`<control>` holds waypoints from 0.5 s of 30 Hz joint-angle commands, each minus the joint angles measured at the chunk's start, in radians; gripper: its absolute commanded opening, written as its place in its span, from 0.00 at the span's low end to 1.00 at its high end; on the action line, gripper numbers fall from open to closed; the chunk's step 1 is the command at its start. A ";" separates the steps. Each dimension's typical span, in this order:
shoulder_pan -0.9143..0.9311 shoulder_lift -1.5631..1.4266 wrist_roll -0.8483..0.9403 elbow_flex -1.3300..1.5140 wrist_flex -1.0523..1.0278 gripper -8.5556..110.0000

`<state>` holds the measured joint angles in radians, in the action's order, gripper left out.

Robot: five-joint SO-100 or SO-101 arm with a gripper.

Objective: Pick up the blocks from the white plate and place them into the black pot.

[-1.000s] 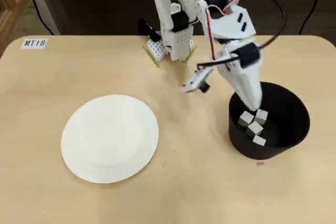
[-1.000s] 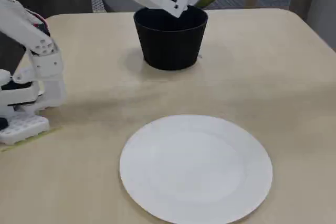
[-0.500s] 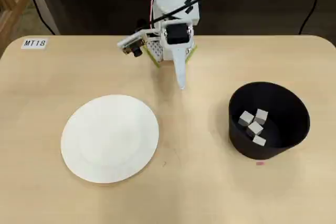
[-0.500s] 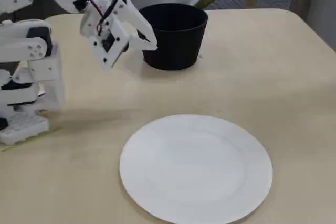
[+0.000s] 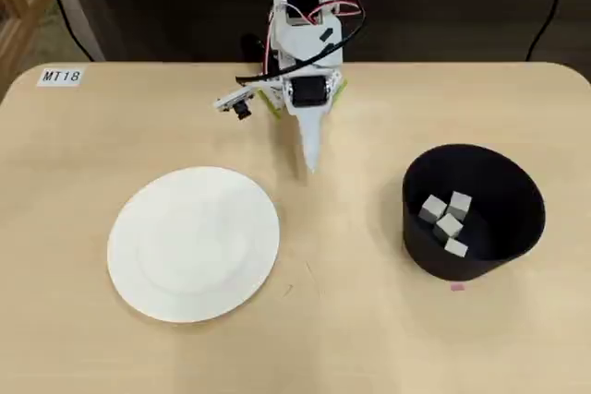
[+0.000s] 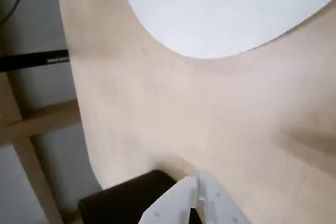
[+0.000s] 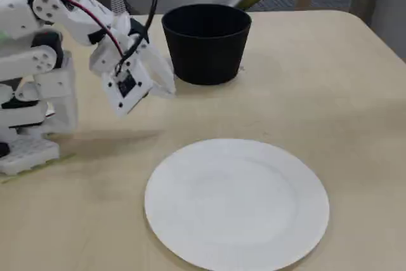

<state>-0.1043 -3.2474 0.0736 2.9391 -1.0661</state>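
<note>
Several small white blocks (image 5: 449,225) lie together on the bottom of the black pot (image 5: 506,198) at the right of the overhead view. The white plate (image 5: 194,243) at the left is bare. My gripper (image 5: 309,167) hangs shut and holds nothing, pointing down over the table between plate and pot, close to the arm's base. The fixed view has the gripper (image 7: 167,87) just left of the pot (image 7: 206,55), behind the plate (image 7: 236,204); the blocks are hidden by the pot's wall there. In the wrist view the fingertips (image 6: 210,203) meet at the bottom, with the plate (image 6: 226,9) above and the pot (image 6: 123,203) at lower left.
The arm's white base (image 5: 300,89) stands at the table's far edge in the overhead view. A label reading MT18 (image 5: 61,76) lies at the far left corner. A small pink mark (image 5: 457,286) sits on the table in front of the pot.
The arm left the pot, where it was a second ago, and swung back to the base. Since half a second ago the gripper has dipped lower and nearer the plate.
</note>
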 commanded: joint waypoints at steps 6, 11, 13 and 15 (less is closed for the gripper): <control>-0.012 -0.005 -0.020 0.048 0.028 0.05; -0.014 -0.005 -0.018 0.048 0.028 0.09; -0.014 -0.005 -0.017 0.048 0.028 0.07; -0.014 -0.005 -0.017 0.048 0.028 0.05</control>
<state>-0.1104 -3.2505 0.0614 2.9913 -1.0538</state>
